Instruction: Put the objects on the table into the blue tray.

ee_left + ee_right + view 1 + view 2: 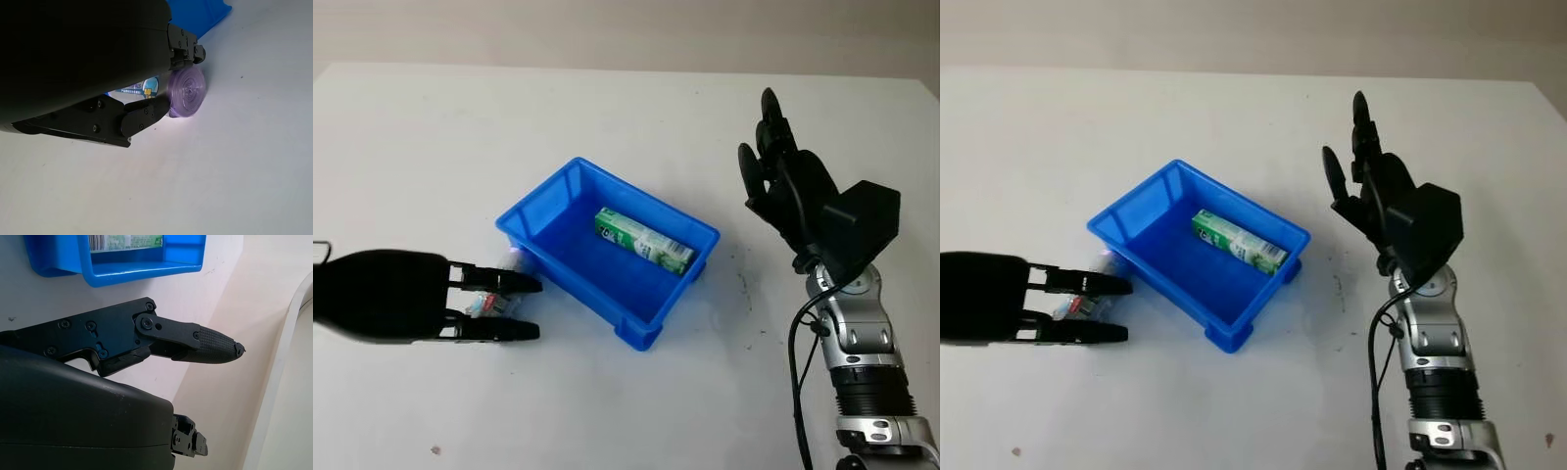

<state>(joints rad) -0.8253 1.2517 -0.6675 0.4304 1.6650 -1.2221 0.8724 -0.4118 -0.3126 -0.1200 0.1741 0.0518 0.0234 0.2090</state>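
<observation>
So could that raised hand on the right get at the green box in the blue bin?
Probably yes. The right hand is open and raised beside the blue tray, and the green box lies uncovered inside the open-topped tray. The left hand is busy at the far side.

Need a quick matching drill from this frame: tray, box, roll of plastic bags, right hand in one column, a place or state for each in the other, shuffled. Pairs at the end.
Column one:
1. tray
2. box
3. roll of plastic bags
4. right hand

Column two:
A. lying inside the tray
B. raised above the table, open, holding nothing
C. between the fingers of the left hand, next to the tray's outer wall
D. blue, mid-table, between the two hands

Pairs: 1-D, 2-A, 3-C, 4-B
</observation>
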